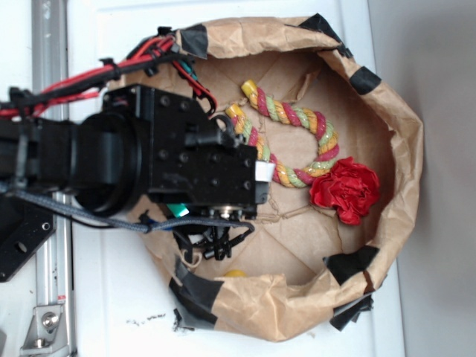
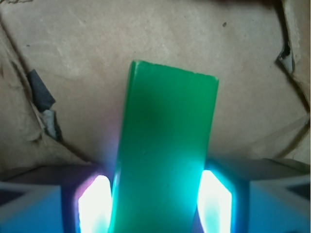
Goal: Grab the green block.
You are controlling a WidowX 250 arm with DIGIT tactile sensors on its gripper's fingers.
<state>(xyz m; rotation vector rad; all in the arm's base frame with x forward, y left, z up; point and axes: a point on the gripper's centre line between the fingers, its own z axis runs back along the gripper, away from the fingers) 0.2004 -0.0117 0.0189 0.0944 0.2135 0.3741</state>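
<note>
The green block (image 2: 165,155) is a smooth solid-green bar that runs lengthwise up the middle of the wrist view, over brown paper. My gripper (image 2: 158,196) is shut on it, with a glowing pad pressed against each long side near its close end. In the exterior view only a sliver of the green block (image 1: 178,210) peeks out under the black arm (image 1: 186,149), which hides the fingers at the left side of the paper-lined bin.
A striped rope (image 1: 297,141) curls across the bin's upper middle, and a red fabric flower (image 1: 344,190) lies at its right end. A small yellow object (image 1: 235,274) sits by the lower wall. Crumpled brown paper walls (image 1: 405,134) patched with black tape ring the space.
</note>
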